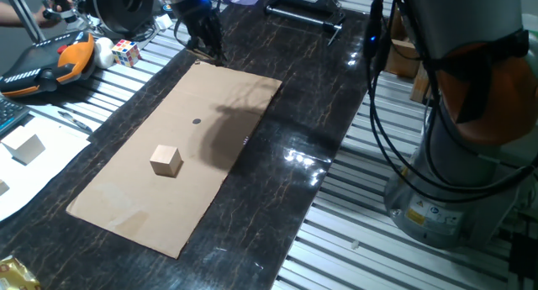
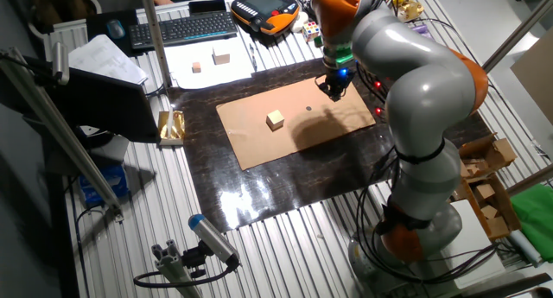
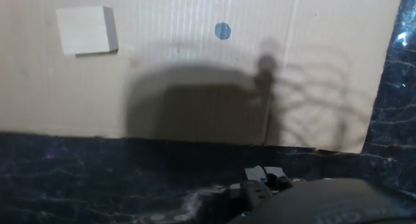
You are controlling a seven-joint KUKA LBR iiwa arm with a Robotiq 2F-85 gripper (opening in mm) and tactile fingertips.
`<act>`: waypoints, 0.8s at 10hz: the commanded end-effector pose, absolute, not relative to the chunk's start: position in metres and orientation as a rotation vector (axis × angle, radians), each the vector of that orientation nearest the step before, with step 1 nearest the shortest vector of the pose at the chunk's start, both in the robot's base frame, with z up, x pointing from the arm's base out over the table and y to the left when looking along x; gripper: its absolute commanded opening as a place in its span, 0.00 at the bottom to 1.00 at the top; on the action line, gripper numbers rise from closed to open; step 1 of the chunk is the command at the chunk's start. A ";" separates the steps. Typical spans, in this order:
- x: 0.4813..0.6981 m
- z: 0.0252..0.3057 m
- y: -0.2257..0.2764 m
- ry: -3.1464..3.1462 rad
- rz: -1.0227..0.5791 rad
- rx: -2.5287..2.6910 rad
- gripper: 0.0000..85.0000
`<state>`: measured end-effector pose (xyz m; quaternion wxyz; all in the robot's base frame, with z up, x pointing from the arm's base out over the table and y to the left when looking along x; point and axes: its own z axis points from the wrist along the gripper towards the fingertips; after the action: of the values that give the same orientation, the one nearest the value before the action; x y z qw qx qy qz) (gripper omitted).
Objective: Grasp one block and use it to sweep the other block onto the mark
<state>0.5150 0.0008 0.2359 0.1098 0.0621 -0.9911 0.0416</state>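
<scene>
Tan wooden block (image 1: 166,160) sits on your cardboard sheet (image 1: 126,206), near the dark mark (image 1: 197,120). Only the hand view shows that mark as blue. Your gripper (image 1: 205,48) hangs past the sheet's edge; its jaws' spacing you cannot tell

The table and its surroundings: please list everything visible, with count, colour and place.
wooden cube: one, light tan, on the cardboard
mark: one, dark dot, on the cardboard beyond the cube
cardboard sheet: one, brown, on the black table
puzzle cube: one, multicoloured, beside the teach pendant
keyboard: one, black, far side
small blocks: two, tan, on white paper
arm: one, grey and orange
pincer: one, black, at the cardboard's far edge; opening unclear
</scene>
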 end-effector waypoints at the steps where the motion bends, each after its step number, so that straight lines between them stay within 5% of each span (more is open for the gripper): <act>1: 0.515 0.236 0.000 -2.981 0.100 0.100 0.01; 4: 0.515 0.236 0.000 -2.962 0.235 0.057 0.01; 8: 0.515 0.236 0.000 -2.970 0.134 0.206 0.01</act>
<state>0.5150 0.0000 0.2361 0.0808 0.0687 -0.9934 0.0434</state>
